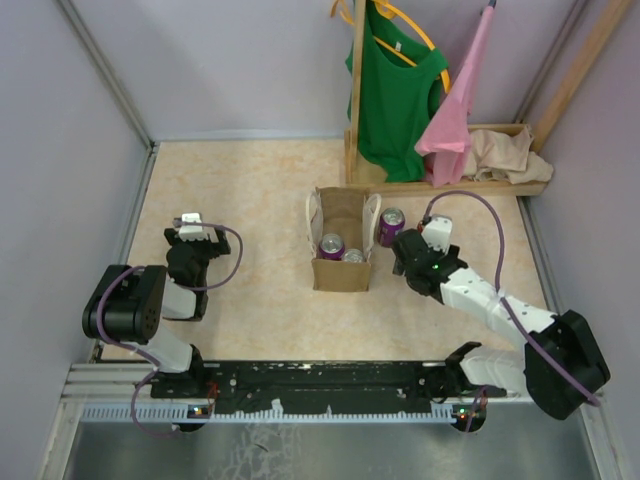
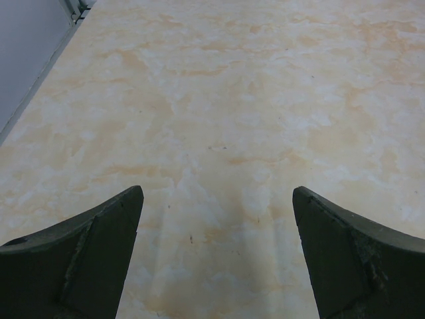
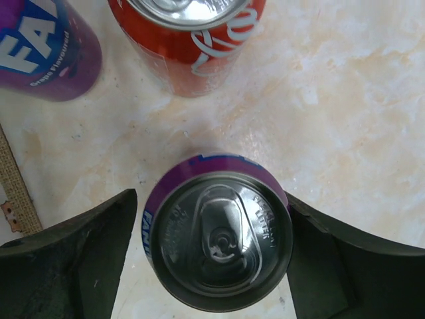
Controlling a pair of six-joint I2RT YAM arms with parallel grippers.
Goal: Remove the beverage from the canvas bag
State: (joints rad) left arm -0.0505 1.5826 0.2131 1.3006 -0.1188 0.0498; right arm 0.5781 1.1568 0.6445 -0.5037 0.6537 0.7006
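The tan canvas bag [image 1: 340, 272] stands open in the middle of the table, its edge showing in the right wrist view [image 3: 14, 179]. A purple can [image 1: 331, 245] and a silver-topped can [image 1: 353, 257] stand inside it. My right gripper [image 1: 405, 252] is just right of the bag. Its jaws straddle an upright purple Fanta can [image 3: 219, 246] on the table; the right finger touches it and a thin gap shows at the left finger. My left gripper [image 1: 190, 228] is open and empty over bare table [image 2: 218, 189].
Another purple can [image 1: 390, 226] [image 3: 46, 53] and a red cola can [image 3: 189, 46] stand on the table just beyond my right gripper. A wooden rack [image 1: 356, 90] with a green shirt, a pink garment and beige cloth fills the back right.
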